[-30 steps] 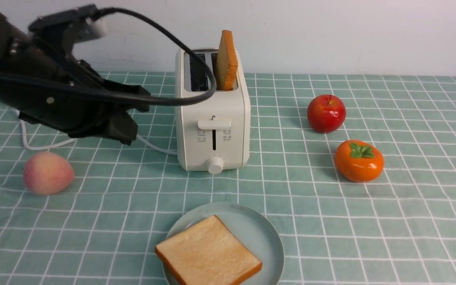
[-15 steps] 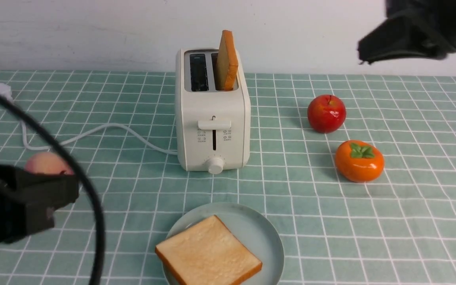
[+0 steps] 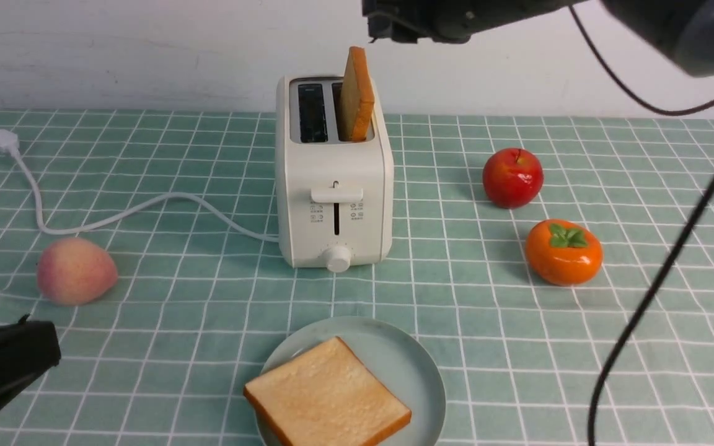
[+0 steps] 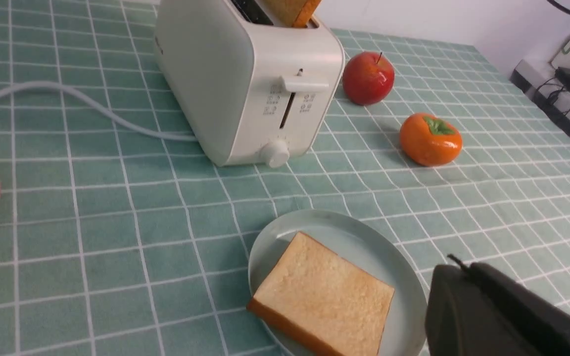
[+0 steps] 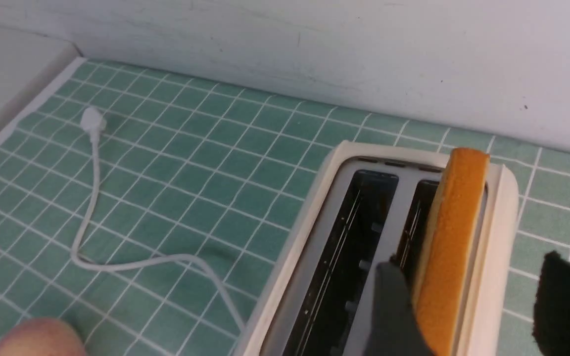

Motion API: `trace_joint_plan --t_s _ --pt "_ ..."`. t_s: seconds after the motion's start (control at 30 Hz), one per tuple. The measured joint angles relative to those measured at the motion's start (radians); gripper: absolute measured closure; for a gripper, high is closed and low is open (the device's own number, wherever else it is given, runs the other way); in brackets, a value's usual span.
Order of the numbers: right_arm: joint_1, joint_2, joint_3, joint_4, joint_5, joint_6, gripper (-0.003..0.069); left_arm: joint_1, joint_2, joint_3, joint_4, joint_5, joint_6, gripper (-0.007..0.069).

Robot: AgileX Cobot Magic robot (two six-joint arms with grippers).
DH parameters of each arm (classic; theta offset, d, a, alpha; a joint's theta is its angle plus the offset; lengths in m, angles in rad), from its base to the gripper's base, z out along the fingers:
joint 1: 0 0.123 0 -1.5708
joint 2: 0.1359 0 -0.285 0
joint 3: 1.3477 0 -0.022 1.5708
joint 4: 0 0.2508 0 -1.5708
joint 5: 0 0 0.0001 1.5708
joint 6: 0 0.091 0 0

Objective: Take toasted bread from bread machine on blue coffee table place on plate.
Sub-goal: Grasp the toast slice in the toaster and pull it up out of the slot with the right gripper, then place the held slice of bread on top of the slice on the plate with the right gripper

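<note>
The cream bread machine (image 3: 332,186) stands mid-table on the blue coffee table (image 3: 642,347). One slice of toasted bread (image 3: 356,93) stands upright in its right slot, and the left slot is empty. A second slice (image 3: 326,396) lies flat on the plate (image 3: 416,365) at the near edge. My right gripper (image 5: 472,262) hangs open just above the toaster, one finger on each side of the upright slice (image 5: 455,232) and not pressing it. My left gripper (image 3: 35,353) is shut and empty, high at the near left. In the left wrist view the left gripper (image 4: 455,277) appears beside the plate's rim (image 4: 408,277).
A red apple (image 3: 512,178) and an orange persimmon (image 3: 563,252) sit right of the toaster. A peach (image 3: 76,271) lies to its left. The white cord (image 3: 146,207) runs left to a plug (image 3: 5,141). A wall stands close behind the toaster.
My left arm pulled back from beside the toaster to the near left corner. My right arm swung in from the upper right to above the upright slice.
</note>
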Motion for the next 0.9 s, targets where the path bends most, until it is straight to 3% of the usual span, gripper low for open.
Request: trace_joint_plan --t_s 0.17,0.33,0.4,0.47,0.5,0.53,0.57,0.6,0.83,0.9 --pt "0.0 0.1 -0.017 -0.004 -0.03 0.0 0.0134 0.0 0.0 0.0 0.002 0.044 0.001 0.0638" --pt "0.0 0.153 -0.02 -0.003 -0.035 0.0 0.0125 0.0 0.0 0.0 0.009 0.039 0.001 0.0638" --pt "0.0 0.167 -0.02 -0.003 -0.034 0.0 0.0176 0.0 0.0 0.0 0.009 0.026 0.001 0.0638" --pt "0.0 0.17 -0.02 0.0 -0.035 0.0 0.0271 0.0 0.0 0.0 0.009 0.013 0.001 0.0638" --pt "0.001 0.17 -0.021 0.002 -0.035 0.0 0.0356 0.0 0.0 0.0 0.009 0.009 0.001 0.0638" --pt "0.001 0.17 -0.022 0.004 -0.035 0.0 0.0394 0.0 0.0 0.0 0.009 0.008 0.001 0.0638" --pt "0.003 0.16 -0.022 0.004 -0.034 0.0 0.0528 0.0 0.0 0.0 0.01 0.006 0.002 0.0638" --pt "0.003 0.147 -0.022 0.003 -0.032 0.0 0.0573 0.0 0.0 0.0 0.011 0.006 0.002 0.0638" --pt "0.001 -0.048 -0.022 -0.014 0.025 -0.01 0.0562 0.0 0.0 0.0 0.02 0.005 0.002 0.0638" --pt "-0.015 -0.197 -0.026 -0.019 0.117 -0.015 0.0562 0.0 0.0 0.0 0.022 0.003 0.002 0.0638"
